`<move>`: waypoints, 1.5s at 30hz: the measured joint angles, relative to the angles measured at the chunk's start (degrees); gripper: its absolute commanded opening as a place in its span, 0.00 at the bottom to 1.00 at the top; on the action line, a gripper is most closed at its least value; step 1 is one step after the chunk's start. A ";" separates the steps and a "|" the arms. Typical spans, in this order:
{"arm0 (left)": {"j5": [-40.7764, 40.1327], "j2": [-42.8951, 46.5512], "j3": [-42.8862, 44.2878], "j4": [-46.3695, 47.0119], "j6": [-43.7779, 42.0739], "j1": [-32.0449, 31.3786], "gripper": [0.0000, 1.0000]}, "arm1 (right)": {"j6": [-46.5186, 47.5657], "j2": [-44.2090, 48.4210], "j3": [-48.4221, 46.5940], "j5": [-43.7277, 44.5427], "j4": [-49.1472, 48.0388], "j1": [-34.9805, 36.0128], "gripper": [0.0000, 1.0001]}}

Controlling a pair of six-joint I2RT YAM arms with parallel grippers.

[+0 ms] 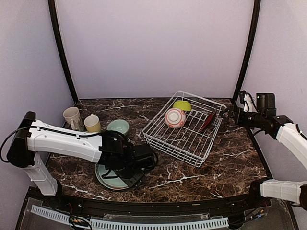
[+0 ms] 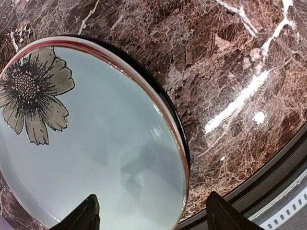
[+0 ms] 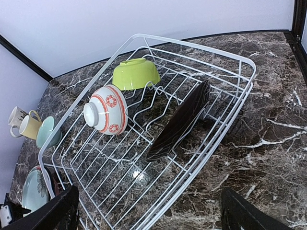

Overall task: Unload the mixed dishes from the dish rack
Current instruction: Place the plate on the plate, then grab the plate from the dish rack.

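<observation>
The white wire dish rack [image 1: 184,139] sits right of centre and holds a lime bowl [image 1: 182,105], a pink-striped bowl [image 1: 175,118] on its side and a dark plate [image 1: 207,120] standing on edge. The right wrist view shows the rack [image 3: 236,103], lime bowl [image 3: 136,73], striped bowl [image 3: 108,109] and dark plate [image 3: 180,122]. My right gripper [image 1: 228,112] hangs open and empty just beyond the rack's far right corner. My left gripper [image 1: 139,165] is open and empty above the edge of a pale-green flowered plate [image 2: 96,134], which lies flat on another plate [image 2: 178,129].
A beige mug [image 1: 72,118], a yellow mug [image 1: 92,123] and a mint bowl [image 1: 118,126] stand at the back left of the marble table. The plate stack [image 1: 108,178] lies near the table's front edge [image 2: 268,187]. Walls close the back and sides.
</observation>
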State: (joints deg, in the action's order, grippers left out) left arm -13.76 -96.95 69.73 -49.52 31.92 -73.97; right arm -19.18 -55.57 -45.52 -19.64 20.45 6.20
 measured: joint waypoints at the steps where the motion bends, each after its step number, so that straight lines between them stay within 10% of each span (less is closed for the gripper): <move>1: 0.02 0.48 -0.11 0.24 -0.02 0.00 0.76 | -0.04 0.00 0.00 0.00 0.04 0.00 0.99; 11: 1.33 12.87 -0.22 7.54 -5.68 2.05 0.79 | -3.78 -5.77 -2.21 0.50 1.95 0.83 0.99; 26: 7.69 16.13 16.76 25.88 -23.02 22.29 0.82 | -17.79 -24.96 -20.33 14.58 12.15 11.47 0.97; 45: 6.14 14.36 10.29 36.00 -32.26 34.51 0.79 | -36.83 -39.65 -27.63 28.68 16.61 15.41 0.55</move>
State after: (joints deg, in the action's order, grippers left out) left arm -7.62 -82.59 80.03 -13.52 -0.34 -39.46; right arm -56.01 -95.22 -73.14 9.04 37.06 21.61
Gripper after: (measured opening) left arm 0.796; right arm 0.603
